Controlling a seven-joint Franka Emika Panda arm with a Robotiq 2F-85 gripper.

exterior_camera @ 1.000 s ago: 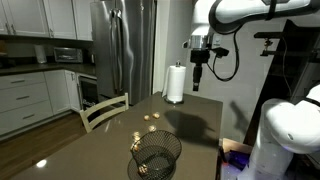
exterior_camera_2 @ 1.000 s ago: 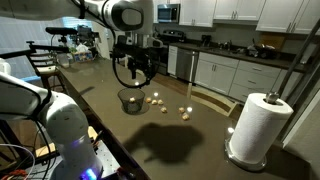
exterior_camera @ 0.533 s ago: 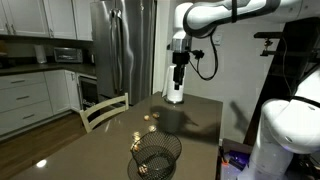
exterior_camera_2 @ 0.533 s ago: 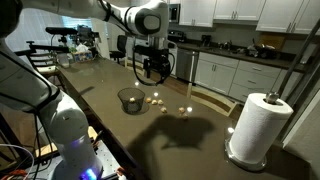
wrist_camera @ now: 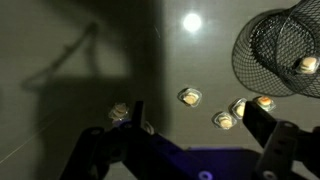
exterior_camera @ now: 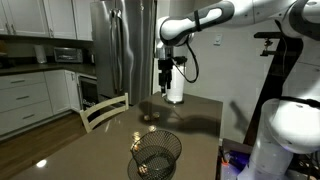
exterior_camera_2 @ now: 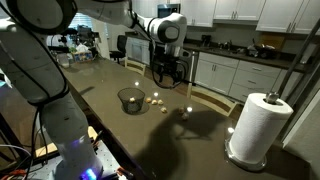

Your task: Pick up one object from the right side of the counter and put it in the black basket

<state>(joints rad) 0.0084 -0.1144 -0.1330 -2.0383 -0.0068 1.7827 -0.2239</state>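
gripper [exterior_camera: 166, 86] hangs well above the counter [exterior_camera: 90, 150], pointing straight down. my read: it sits high so the wrist camera takes in the whole scatter before committing to one piece.

black basket [exterior_camera: 155, 152] stands upright near the counter edge, mouth open to the top. in the wrist view it's at the upper right [wrist_camera: 280, 45], with one pale piece [wrist_camera: 307, 65] already inside the mesh.

loose small pieces [exterior_camera_2: 160, 102] lie on the counter just beside the basket, between it and the paper towel roll [exterior_camera_2: 257, 125]. wrist view shows a tight group of three [wrist_camera: 240, 108], a lone one [wrist_camera: 189, 97] and another close to one finger [wrist_camera: 120, 112]. the lone ones leave room for fingers on both sides – the group looks awkward to pick from.

claw: jaws wide apart, nothing between them, touching nothing. the fingers [wrist_camera: 265, 130] frame the pieces from above. nothing is picked yet – the descent comes next.
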